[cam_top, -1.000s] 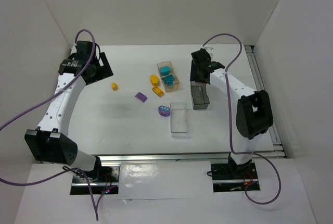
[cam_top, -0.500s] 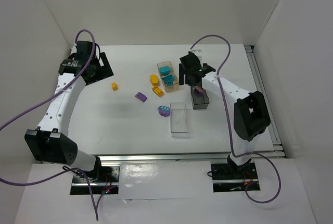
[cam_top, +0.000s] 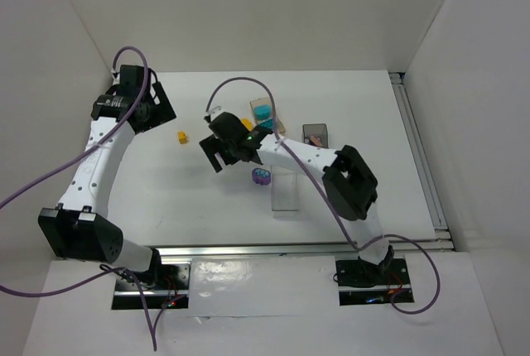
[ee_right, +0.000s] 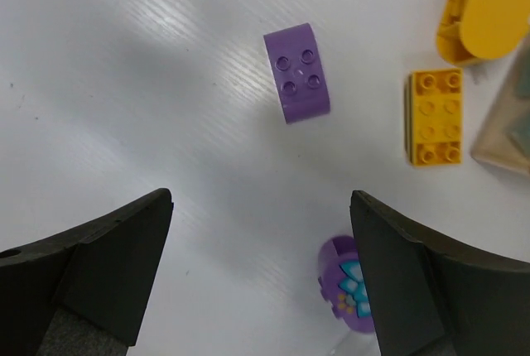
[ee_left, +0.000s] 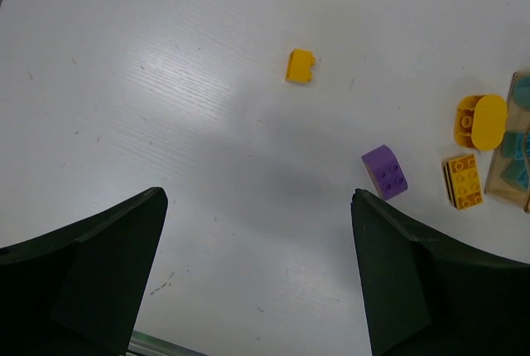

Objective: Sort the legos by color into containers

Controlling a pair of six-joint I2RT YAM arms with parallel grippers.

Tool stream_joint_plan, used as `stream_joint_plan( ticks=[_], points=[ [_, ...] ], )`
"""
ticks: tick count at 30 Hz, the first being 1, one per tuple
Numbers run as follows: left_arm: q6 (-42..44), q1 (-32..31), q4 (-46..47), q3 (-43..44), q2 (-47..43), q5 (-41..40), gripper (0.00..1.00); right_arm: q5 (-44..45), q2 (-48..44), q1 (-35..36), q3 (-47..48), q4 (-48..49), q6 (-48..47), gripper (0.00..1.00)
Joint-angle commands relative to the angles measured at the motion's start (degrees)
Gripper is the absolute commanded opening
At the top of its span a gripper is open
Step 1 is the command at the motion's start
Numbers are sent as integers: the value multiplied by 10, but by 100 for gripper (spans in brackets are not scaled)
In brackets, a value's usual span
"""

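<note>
Both grippers stand wide open with nothing between their fingers: the left gripper (ee_left: pixel 257 194) hangs over the bench (cam_top: pixel 166 199) at the far left, and the right gripper (ee_right: pixel 261 196) hangs over the middle, right above a purple brick (ee_right: pixel 297 84) with four studs. That brick lies free on the surface, at 12 o'clock from the open jaws in the right wrist view. At 3 o'clock from it lies a yellow-orange studded brick (ee_right: pixel 436 117), and at 1 o'clock from that one a yellow-orange rounded brick (ee_right: pixel 484 8); both sit just beside the tan box (ee_right: pixel 509 137), which holds teal bricks (cam_top: pixel 263 113). A purple round piece (ee_right: pixel 346 290) with a teal top lies at 5 o'clock from the purple brick, just beside a far corner of the clear box (cam_top: pixel 284 207). Seen from above, the clear box is at 6 o'clock from the tan box and the dark grey box (cam_top: pixel 315 134) at 3 o'clock from it; what the grey one holds cannot be made out. One small yellow-orange brick (cam_top: pixel 181 136) lies alone at 9 o'clock from the tan box, well apart from the other pieces and nearest the left gripper
</note>
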Motion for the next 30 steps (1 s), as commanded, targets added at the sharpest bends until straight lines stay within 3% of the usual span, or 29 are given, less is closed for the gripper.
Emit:
stream_joint_plan(
  ticks=[1,12,16,17,18,19,21,26,30],
  points=[
    [-19,6,-1,12,-31,-18,100,12,65,-17,64,6,-15,95],
    [-29,6,-1,1,-41,-23,100,-9,221,-34,204,11,-32,92],
    [-30,6,-1,1,-41,-23,100,-19,233,-46,217,23,-32,77],
    [-30,6,-1,1,-41,-23,100,-24,233,-46,217,23,-32,58],
    [-30,6,-1,1,-41,-23,100,-24,233,-46,217,23,-32,58],
    [-30,6,-1,1,-41,-23,100,-24,224,-46,222,23,-32,45],
    [-30,6,-1,1,-36,-23,100,-24,206,-46,222,12,-32,37],
    [-30,6,-1,1,-31,-23,100,20,69,-46,147,37,-20,35],
    [-24,6,11,-4,-25,-5,100,81,-29,-84,56,38,28,35]
  ],
)
